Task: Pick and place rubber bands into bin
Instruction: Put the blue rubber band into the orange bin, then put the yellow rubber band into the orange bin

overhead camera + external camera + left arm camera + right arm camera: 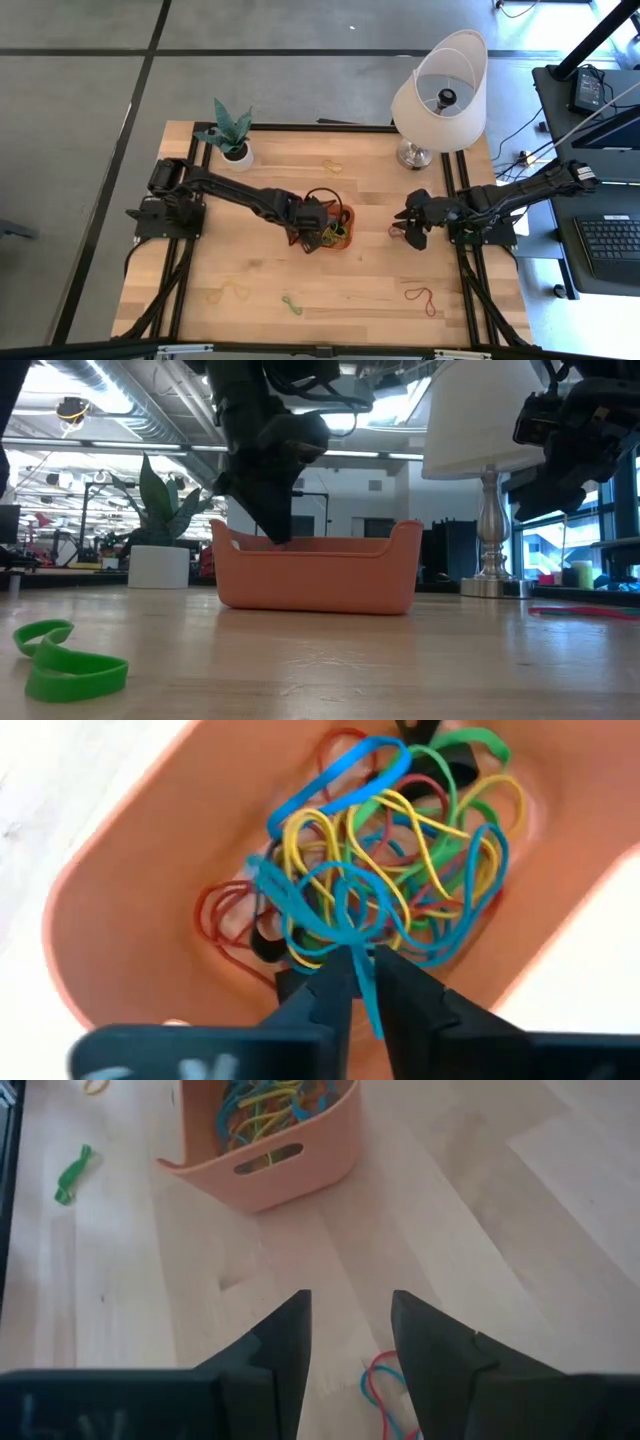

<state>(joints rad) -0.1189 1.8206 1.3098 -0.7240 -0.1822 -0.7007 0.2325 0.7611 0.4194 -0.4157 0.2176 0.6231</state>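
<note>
The orange bin (343, 226) (320, 575) (265, 1140) sits mid-table, holding a tangle of several yellow, blue, green and red rubber bands (400, 850). My left gripper (322, 230) (365, 958) reaches down into the bin, shut on a blue band. My right gripper (408, 228) (350, 1295) hovers open to the bin's right, above a red and blue band (385, 1385) lying on the wood. Loose bands lie flat on the table: green (291, 304) (60, 660), yellow (228, 293), red (422, 298) and yellow (332, 166). My left gripper pinches a strand of the blue rubber band (352, 932) between its two fingertips, coming from above and pointing down into the bin. The rest of the band spreads slack over the pile of bands on the bin's floor.
A white-shaded lamp (440, 90) stands at the far right of the table and a plant in a white pot (235, 135) at the far left. Bare wood stretches along the near edge between the loose bands. A desk with a laptop (610, 235) lies right of the table.
</note>
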